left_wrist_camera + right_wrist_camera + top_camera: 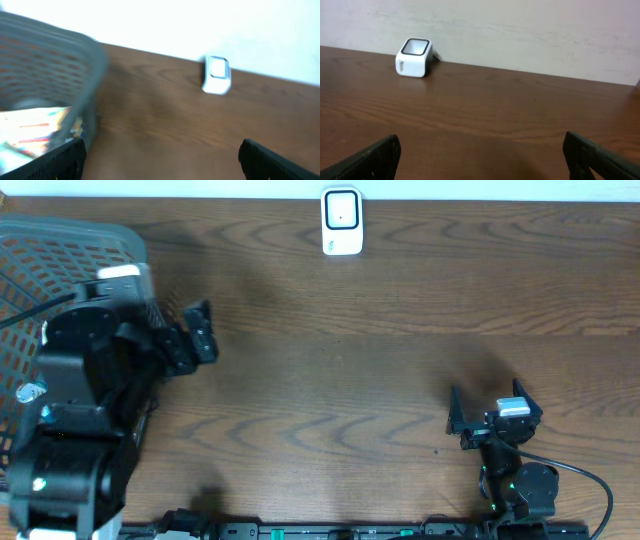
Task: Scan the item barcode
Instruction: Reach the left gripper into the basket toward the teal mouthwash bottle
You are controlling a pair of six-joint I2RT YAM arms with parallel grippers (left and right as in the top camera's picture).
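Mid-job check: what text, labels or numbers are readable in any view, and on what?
No text is legible.
Scanner: small grey marking on its side, too small to read.
Item in the basket: coloured print, too blurred to read.

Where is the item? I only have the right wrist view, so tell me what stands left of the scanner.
Observer: A mesh basket stands on the far left, outside your view.
Operator: Look inside it and name what you see.
Observer: In the left wrist view a printed packet seems to lie in it, too blurred to show a barcode.
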